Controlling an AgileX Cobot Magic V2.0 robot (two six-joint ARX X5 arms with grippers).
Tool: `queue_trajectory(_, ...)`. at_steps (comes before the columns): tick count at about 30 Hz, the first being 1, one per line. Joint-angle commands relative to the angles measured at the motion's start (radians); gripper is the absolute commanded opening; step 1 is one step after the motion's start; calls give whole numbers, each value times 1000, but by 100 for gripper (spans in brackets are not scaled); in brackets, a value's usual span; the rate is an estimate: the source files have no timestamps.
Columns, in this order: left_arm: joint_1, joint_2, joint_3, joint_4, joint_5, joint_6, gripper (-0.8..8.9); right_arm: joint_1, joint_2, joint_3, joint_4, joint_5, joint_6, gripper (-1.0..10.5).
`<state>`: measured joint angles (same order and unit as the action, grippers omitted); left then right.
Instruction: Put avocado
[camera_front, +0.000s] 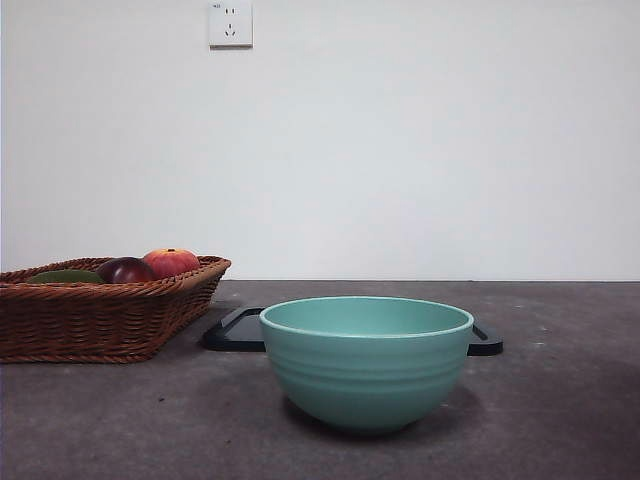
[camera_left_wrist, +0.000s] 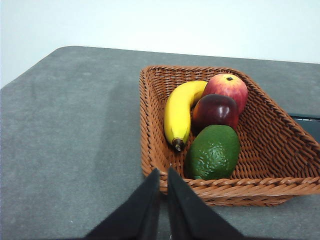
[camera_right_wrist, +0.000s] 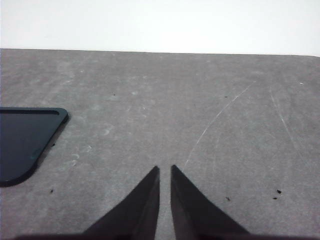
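Note:
The avocado (camera_left_wrist: 214, 152), dark green with bumpy skin, lies in a brown wicker basket (camera_left_wrist: 150, 130) beside a yellow banana (camera_left_wrist: 179, 112), a dark maroon fruit (camera_left_wrist: 216, 111) and a red-orange peach-like fruit (camera_left_wrist: 226, 86). In the front view only its top (camera_front: 66, 276) shows over the basket (camera_front: 95, 320) rim at the left. My left gripper (camera_left_wrist: 163, 172) is shut and empty, just outside the basket's near rim. My right gripper (camera_right_wrist: 165, 169) is shut and empty above bare table. Neither arm shows in the front view.
A teal ceramic bowl (camera_front: 366, 360) stands at the middle front of the table. A flat black tray (camera_front: 238, 330) lies behind it, and its corner shows in the right wrist view (camera_right_wrist: 25, 145). The table is grey.

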<state>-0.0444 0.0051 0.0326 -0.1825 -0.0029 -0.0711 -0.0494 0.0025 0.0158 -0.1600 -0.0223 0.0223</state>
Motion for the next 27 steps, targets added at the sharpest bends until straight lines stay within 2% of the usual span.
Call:
queue_trajectory(1, -2, -2, -21, 4, 3, -31, 24, -2, 1, -5, 11, -6, 3, 34)
queue_trajectory(3, -2, -2, -21, 5, 4, -49, 15, -2, 1, -5, 9, -6, 7, 34)
queue_trajectory(8, -2, -2, -21, 25, 16, -72, 15, -1, 1, -5, -8, -19, 90, 14)
queue_trajectory(13, -2, 0, -2, 75, 23, -187, 15, 4, 1, -3, 4, -41, 180, 13)
queue_trajectory(16, -6, 1, 27, 96, 22, -214, 16, 11, 1, 19, 8, -41, 242, 13)
queue_trajectory(19, -14, 11, 73, 100, 12, -225, 16, 21, 2, 55, 10, -40, 272, 12)
queue_trajectory(22, -17, 49, 129, 99, 1, -242, 16, 32, 3, 101, 9, -41, 316, 12)
queue_trajectory(24, -17, 95, 173, 98, 10, -286, 16, 40, 14, 135, 8, -45, 347, 12)
queue_trajectory(27, -26, 183, 237, 92, 66, -305, 16, 53, 59, 194, -8, -108, 365, 12)
